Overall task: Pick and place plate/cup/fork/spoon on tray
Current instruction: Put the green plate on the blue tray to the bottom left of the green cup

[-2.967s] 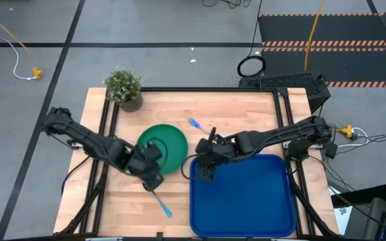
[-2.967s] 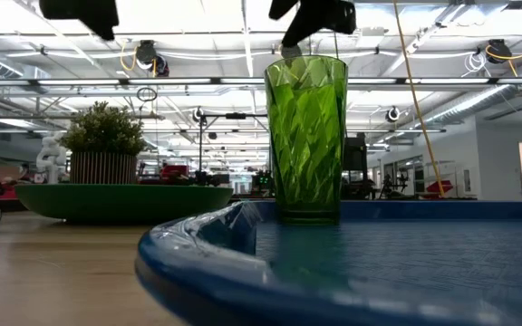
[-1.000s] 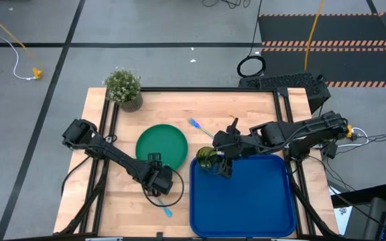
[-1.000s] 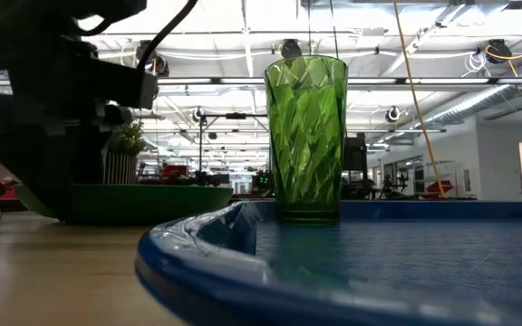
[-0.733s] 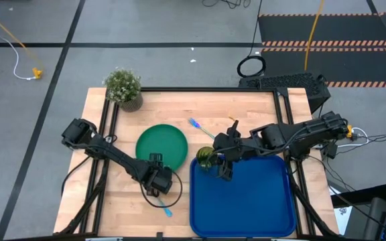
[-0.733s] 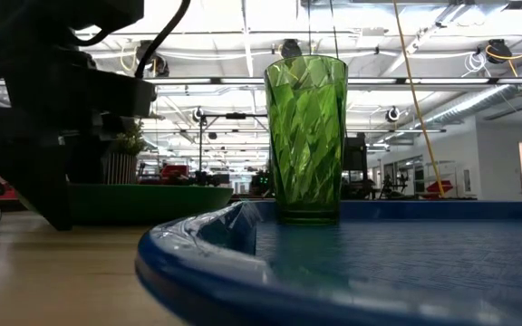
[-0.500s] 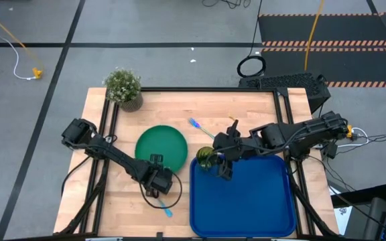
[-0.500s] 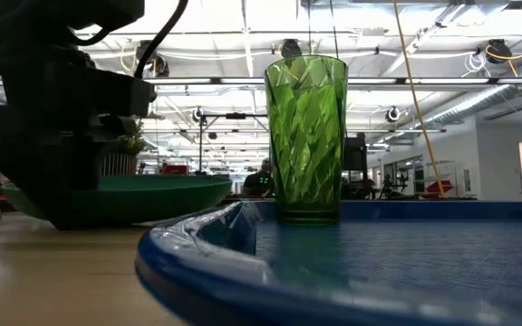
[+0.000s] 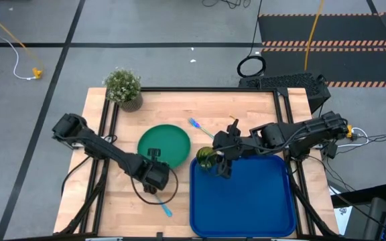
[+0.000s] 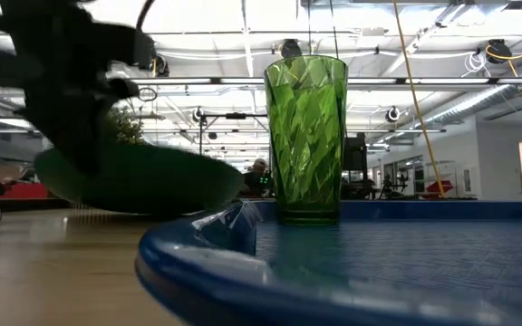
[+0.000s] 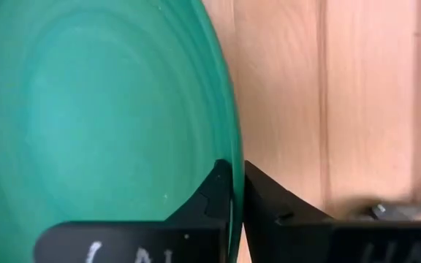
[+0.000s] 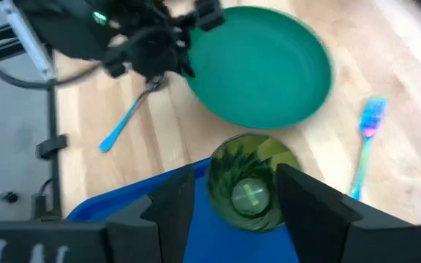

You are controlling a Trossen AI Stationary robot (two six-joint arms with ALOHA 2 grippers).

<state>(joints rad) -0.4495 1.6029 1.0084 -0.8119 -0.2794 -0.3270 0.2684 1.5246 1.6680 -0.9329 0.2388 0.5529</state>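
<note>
One item's on the tray [image 9: 246,201] so far: cup [image 9: 206,159]. My left hand [image 9: 154,164] pinches the plate [image 9: 169,142] rim, near edge; tray lies to its right. Right hand [image 9: 218,161] open well above cup, not gripping.

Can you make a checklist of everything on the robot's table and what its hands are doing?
Surface: wooden table, no spills seen.
Tray: on the table, holds the cup.
Cup: upright in the tray's corner.
Plate: pinched at its rim, tilted off the table in the low view.
Fork: on the table beyond the tray.
Spoon: on the table beside the tray.
Clutter: potted plant at a corner.
Left gripper: jaws shut on the plate.
Right gripper: jaws part open, high above the cup.
Cables: yellow cable on the floor.
Surroundings: grey floor, striped mat.
</note>
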